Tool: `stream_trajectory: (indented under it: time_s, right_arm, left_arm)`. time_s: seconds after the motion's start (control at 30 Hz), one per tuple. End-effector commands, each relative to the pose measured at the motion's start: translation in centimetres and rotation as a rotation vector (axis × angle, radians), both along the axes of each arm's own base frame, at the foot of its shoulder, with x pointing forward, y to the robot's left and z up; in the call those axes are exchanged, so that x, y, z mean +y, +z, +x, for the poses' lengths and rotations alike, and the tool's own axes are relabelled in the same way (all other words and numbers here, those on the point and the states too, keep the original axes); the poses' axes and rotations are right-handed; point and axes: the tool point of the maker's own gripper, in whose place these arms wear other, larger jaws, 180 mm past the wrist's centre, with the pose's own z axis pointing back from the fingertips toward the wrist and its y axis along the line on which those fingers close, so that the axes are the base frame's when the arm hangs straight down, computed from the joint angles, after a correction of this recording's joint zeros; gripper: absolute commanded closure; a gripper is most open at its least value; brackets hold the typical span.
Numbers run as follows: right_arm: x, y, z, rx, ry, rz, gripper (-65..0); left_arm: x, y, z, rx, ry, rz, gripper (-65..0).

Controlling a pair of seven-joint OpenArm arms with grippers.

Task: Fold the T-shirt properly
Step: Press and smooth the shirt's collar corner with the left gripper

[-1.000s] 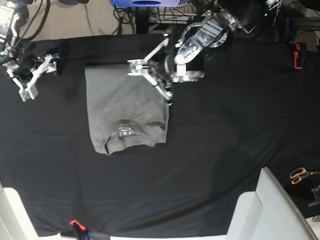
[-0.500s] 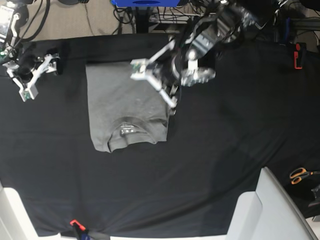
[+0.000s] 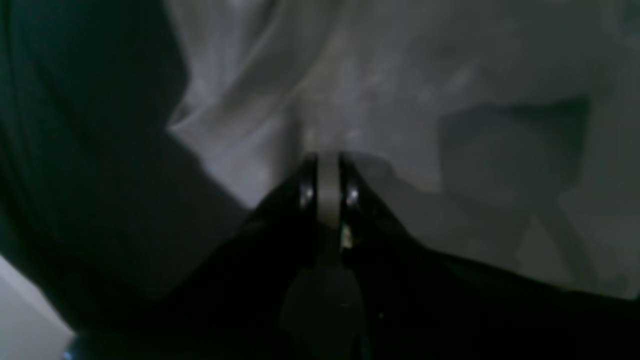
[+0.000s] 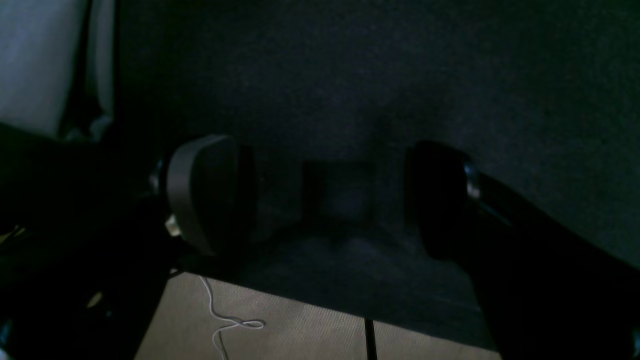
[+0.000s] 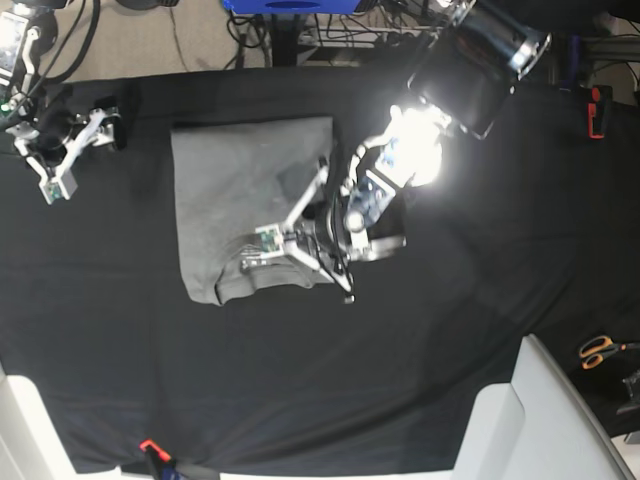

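The grey T-shirt (image 5: 235, 195) lies folded into a tall rectangle on the black cloth, its collar end toward the near side. My left gripper (image 5: 343, 288) is low at the shirt's near right corner, by the collar end. In the left wrist view the left gripper (image 3: 327, 187) is shut, its tips against the grey T-shirt (image 3: 425, 75); only a thin grey strip shows between the fingers. My right gripper (image 5: 55, 150) hovers open at the far left, away from the shirt. In the right wrist view the right gripper (image 4: 325, 200) has nothing between its fingers.
The black cloth sheet (image 5: 450, 340) covers the table. Orange-handled scissors (image 5: 600, 350) lie at the right edge, with a white object (image 5: 540, 420) at the near right. A red clamp (image 5: 597, 110) sits at the far right. Strong glare (image 5: 420, 150) hides part of the left arm.
My left arm has swung from the shirt's far right edge down to its near right corner by the collar, staying shut. The right arm has not moved.
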Motion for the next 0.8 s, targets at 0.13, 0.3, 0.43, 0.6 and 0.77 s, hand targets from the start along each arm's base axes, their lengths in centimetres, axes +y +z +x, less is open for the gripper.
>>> stream_trajectory:
  time_s: [0.13,0.3,0.43,0.6,0.77]
  right_arm:
    - [-0.5,0.8,0.8,-0.036,0.001,-0.007,-51.5]
    - [-0.5,0.8,0.8,-0.036,0.001,-0.007,-51.5]
    - [-0.5,0.8,0.8,-0.036,0.001,-0.007,-51.5]
    - [-0.4,0.8,0.8,-0.035,0.003,-0.007,-51.5]
    - [-0.4,1.0,1.0,-0.039,0.007,-0.011,-51.5]
  left_arm:
    - [-0.3,0.0,2.5,-0.01,-0.007,-0.06,0.0]
    - [1.3,-2.4,3.3,0.064,0.045,-0.095,0.0]
    - [1.8,-1.6,4.7,0.041,0.049,-0.097,0.0]
    - [0.7,1.9,6.7,-0.064,0.017,-0.129,0.0]
    - [-1.1,5.7,6.5,-0.166,-0.012,-0.11,0.0]
